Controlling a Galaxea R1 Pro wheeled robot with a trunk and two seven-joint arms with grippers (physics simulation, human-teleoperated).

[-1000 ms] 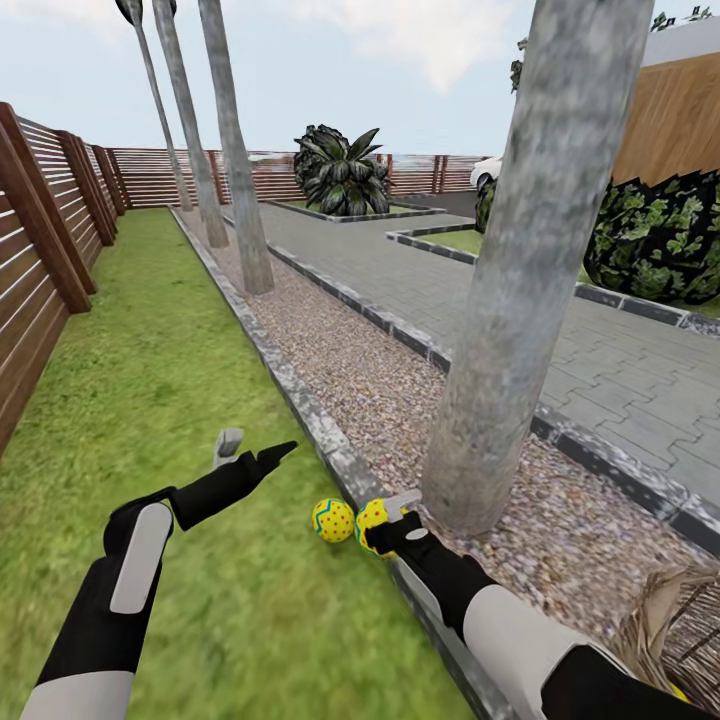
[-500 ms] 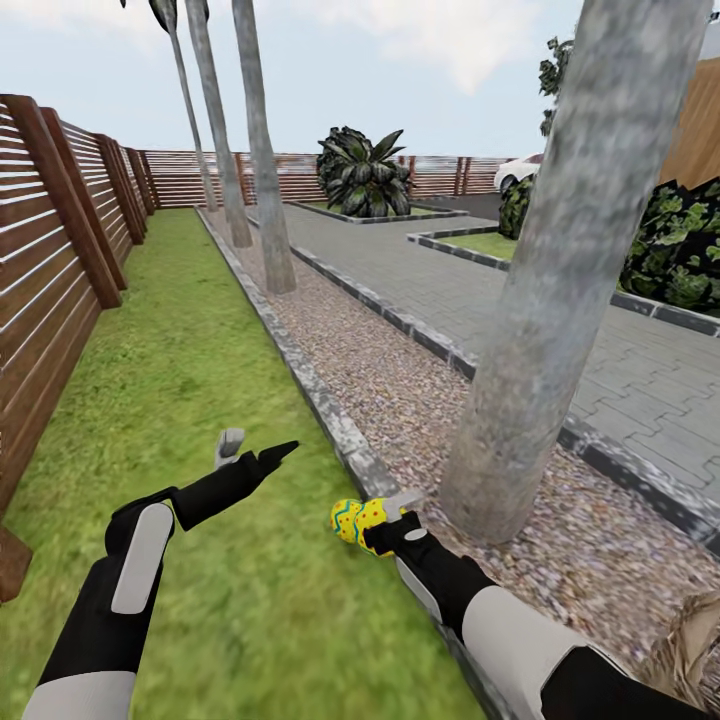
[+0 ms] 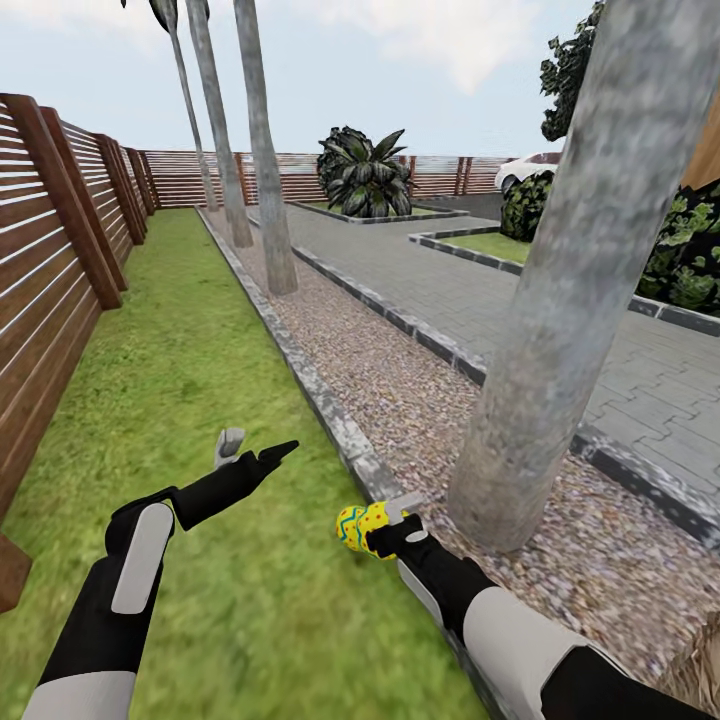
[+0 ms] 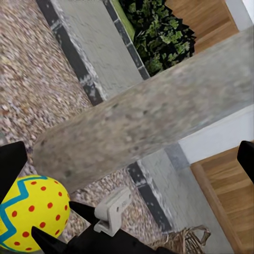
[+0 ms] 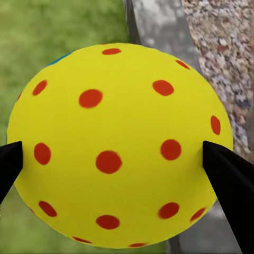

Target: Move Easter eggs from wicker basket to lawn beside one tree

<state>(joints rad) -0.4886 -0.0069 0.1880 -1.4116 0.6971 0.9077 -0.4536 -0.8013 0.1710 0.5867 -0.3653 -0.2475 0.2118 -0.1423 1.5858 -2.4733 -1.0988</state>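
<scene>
- The right gripper [image 3: 385, 522] is clamping an egg [image 3: 371, 519] low over the lawn [image 3: 180, 370], at the kerb [image 3: 345, 440] just beside the nearest tree [image 3: 540, 380].
- A second egg [image 3: 348, 528] is lying on the grass just beyond it, away from the trunk, so the held one is heading down beside it.
- The left gripper [image 3: 255, 452] is hanging open and empty, farther off.
- The basket [image 3: 700, 675] is cut off at the corner, its contents hidden.

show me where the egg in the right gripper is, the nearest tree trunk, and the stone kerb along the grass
Easter egg [image 5: 119, 145]: right wrist view, middle of its dotted yellow shell.
Tree trunk [image 3: 560, 330]: head view, mid-height of the mottled grey bark.
Stone kerb [image 3: 320, 395]: head view, top face of the grey edging between lawn and gravel.
</scene>
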